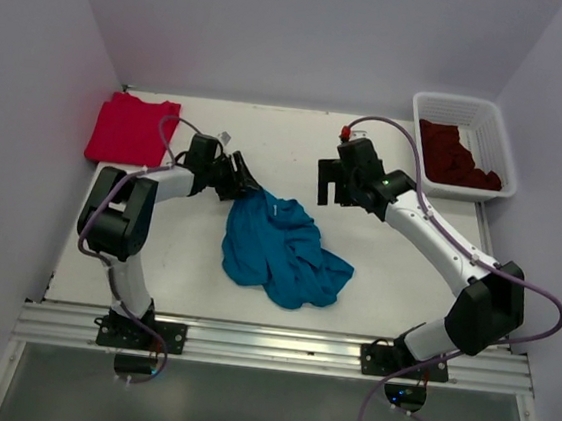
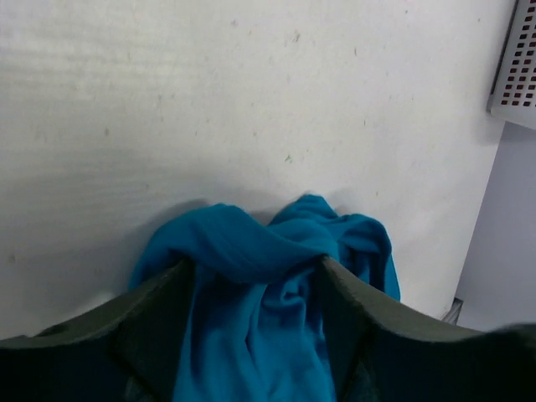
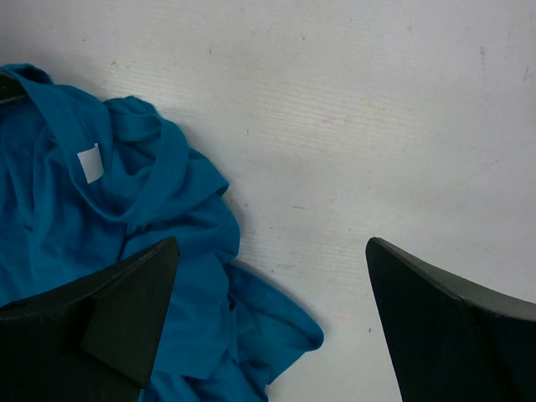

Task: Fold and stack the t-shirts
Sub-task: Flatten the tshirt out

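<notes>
Top external view: a white table [image 1: 298, 142] enclosed by pale grey walls [image 1: 310, 33], with a metal rail [image 1: 277, 346] along the near edge. The teal t-shirt [image 1: 277, 250] is seen crumpled near the middle of the table. A white lattice basket [image 1: 455, 99], holding maroon t-shirts [image 1: 456, 157], is set well beyond and to the right of the teal t-shirt. A folded red t-shirt [image 1: 129, 129] is laid well beyond it to the left. The left gripper [image 1: 244, 179] is placed at its far edge, the right gripper [image 1: 329, 183] just beyond it to the right.

Left wrist view: a bunch of the teal t-shirt [image 2: 260, 335] is flanked and touched by both fingers [image 2: 159, 318] of the left gripper [image 2: 255, 264]; whether it is clamped cannot be told. Bare table [image 2: 251, 84] and a basket corner [image 2: 515, 67] are shown beyond it.

Right wrist view: the right gripper [image 3: 272, 243] is spread wide with nothing held, over bare table [image 3: 377, 126] beside the teal t-shirt [image 3: 126, 218], whose white label [image 3: 90, 162] is exposed
</notes>
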Available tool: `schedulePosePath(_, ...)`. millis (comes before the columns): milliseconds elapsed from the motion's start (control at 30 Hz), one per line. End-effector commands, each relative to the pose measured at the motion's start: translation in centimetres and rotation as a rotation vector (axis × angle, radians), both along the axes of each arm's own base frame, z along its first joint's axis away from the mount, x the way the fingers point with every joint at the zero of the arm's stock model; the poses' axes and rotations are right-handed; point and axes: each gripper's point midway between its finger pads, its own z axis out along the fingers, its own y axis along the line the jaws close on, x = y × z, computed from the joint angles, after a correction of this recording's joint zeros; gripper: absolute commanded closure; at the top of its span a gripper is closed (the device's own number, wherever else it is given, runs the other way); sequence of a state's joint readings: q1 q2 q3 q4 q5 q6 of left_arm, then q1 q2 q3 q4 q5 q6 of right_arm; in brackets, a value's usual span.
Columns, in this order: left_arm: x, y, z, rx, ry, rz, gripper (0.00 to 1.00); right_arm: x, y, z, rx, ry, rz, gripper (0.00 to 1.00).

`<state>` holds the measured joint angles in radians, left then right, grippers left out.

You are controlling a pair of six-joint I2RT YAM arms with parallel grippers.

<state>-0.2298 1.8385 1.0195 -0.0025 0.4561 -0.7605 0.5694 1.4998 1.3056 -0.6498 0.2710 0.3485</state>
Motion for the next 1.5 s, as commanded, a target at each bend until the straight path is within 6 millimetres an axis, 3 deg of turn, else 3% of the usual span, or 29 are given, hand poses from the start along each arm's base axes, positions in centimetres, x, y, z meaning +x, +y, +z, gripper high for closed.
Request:
schedulePosePath(0, 3.7, -1.0, 1.9, -0.034, -0.109, 0.009, 0.4, 0.0, 0.1, 1.3, 0.03, -0.048, -0.002, 0.01)
schedulePosePath(167, 6.6, -1.7, 0.4, -0.017, -0.134, -0.022, 0.7, -0.2, -0.1, 1.5, 0.032, -0.053, -0.002, 0.01)
schedulePosePath(200, 7.0, -1.8, 0.1, -0.015, -0.132, -0.026, 0.86, -0.3, -0.2, 1.6, 0.031, -0.057, -0.001, 0.01)
schedulePosePath(233, 7.2, -1.9, -1.2, -0.008, -0.109, -0.032, 0.94, -0.4, -0.3, 1.8, 0.031, -0.062, -0.003, 0.01)
schedulePosePath(267, 8.4, -2.2, -0.3, -0.011, -0.138, -0.042, 1.0, -0.4, -0.5, 1.8, 0.026, -0.064, -0.008, 0.01)
schedulePosePath(333, 9.3, -2.4, -0.8, -0.015, -0.146, -0.058, 1.0, -0.7, -0.8, 2.1, 0.024, -0.075, -0.01, 0.01)
schedulePosePath(367, 10.9, -2.7, 0.7, -0.015, -0.202, -0.066, 1.0, -0.7, -1.0, 2.1, 0.02, -0.075, -0.012, 0.01)
schedulePosePath(433, 12.1, -3.1, 1.2, -0.025, -0.227, -0.085, 1.0, -1.0, -1.2, 2.2, 0.019, -0.077, -0.014, 0.01)
schedulePosePath(467, 14.0, -3.4, 3.6, -0.031, -0.29, -0.089, 1.0, -1.1, -1.3, 2.3, 0.017, -0.079, -0.015, 0.01)
schedulePosePath(533, 15.2, -3.9, 4.0, -0.037, -0.296, -0.107, 1.0, -1.2, -1.5, 2.4, 0.015, -0.085, -0.018, 0.01)
schedulePosePath(567, 16.9, -4.4, 6.7, -0.053, -0.362, -0.114, 1.0, -1.3, -1.6, 2.5, 0.014, -0.086, -0.019, 0.01)
schedulePosePath(633, 17.4, -4.9, 7.5, -0.076, -0.353, -0.139, 1.0, -1.4, -1.8, 2.6, 0.01, -0.089, -0.022, 0.01)
schedulePosePath(667, 18.0, -5.3, 9.7, -0.097, -0.4, -0.152, 0.96, -1.5, -2.0, 2.6, 0.008, -0.089, -0.025, 0.01)
schedulePosePath(700, 18.1, -5.4, 10.7, -0.106, -0.42, -0.164, 0.79, -1.7, -2.1, 2.4, 0.002, -0.087, -0.026, 0.01)
schedulePosePath(733, 17.8, -5.6, 12.9, -0.112, -0.464, -0.181, 0.57, -1.7, -2.2, 2.5, 0.001, -0.091, -0.027, 0.01)
schedulePosePath(767, 17.4, -5.4, 13.5, -0.094, -0.489, -0.197, 0.04, -1.8, -2.3, 2.6, 0.001, -0.096, -0.028, 0.01)
schedulePosePath(800, 16.9, -5.2, 14.4, -0.081, -0.512, -0.205, 0.0, -1.9, -2.4, 2.4, -0.001, -0.093, -0.03, 0.01)
schedulePosePath(833, 16.1, -4.9, 17.1, -0.067, -0.566, -0.21, 0.0, -2.0, -2.4, 2.3, 0.0, -0.091, -0.028, 0.01)
schedulePosePath(900, 14.3, -4.3, 17.1, -0.001, -0.579, -0.255, 0.0, -2.1, -2.3, 1.9, -0.002, -0.084, -0.022, 0.01)
schedulePosePath(933, 13.3, -3.9, 18.8, 0.035, -0.611, -0.265, 0.0, -2.1, -2.3, 1.7, 0.002, -0.081, -0.022, 0.01)
schedulePosePath(967, 11.7, -3.7, 17.4, 0.107, -0.576, -0.329, 0.0, -2.0, -2.2, 1.4, 0.0, -0.078, -0.021, 0.01)
schedulePosePath(1033, 9.8, -3.2, 17.3, 0.201, -0.556, -0.379, 0.0, -1.9, -2.1, 1.2, 0.003, -0.074, -0.02, 0.01)
schedulePosePath(1067, 7.9, -2.6, 15.3, 0.264, -0.497, -0.445, 0.0, -1.9, -2.0, 1.0, 0.006, -0.072, -0.019, 0.01)
schedulePosePath(1133, 5.7, -2.8, 15.3, 0.344, -0.497, -0.488, 0.0, -1.7, -1.7, 0.6, 0.01, -0.066, -0.018, 0.01)
schedulePosePath(1167, 3.5, -3.6, 13.5, 0.375, -0.471, -0.548, 0.0, -1.5, -1.5, 0.7, 0.018, -0.071, -0.02, 0.01)
schedulePosePath(1233, 1.4, -4.4, 13.5, 0.401, -0.483, -0.6, 0.03, -1.3, -1.4, 0.5, 0.02, -0.065, -0.021, 0.01)
schedulePosePath(1267, -0.4, -5.2, 12.2, 0.413, -0.459, -0.666, 0.06, -1.4, -1.3, 0.6, 0.021, -0.063, -0.018, 0.01)
schedulePosePath(1333, -1.7, -5.3, 10.5, 0.473, -0.432, -0.726, 0.1, -1.4, -1.3, 0.8, 0.028, -0.068, -0.019, 0.01)
schedulePosePath(1467, -5.0, -8.3, 8.3, 0.484, -0.394, -0.88, 0.17, -1.7, -1.6, 1.2, 0.027, -0.08, -0.026, 0.01)
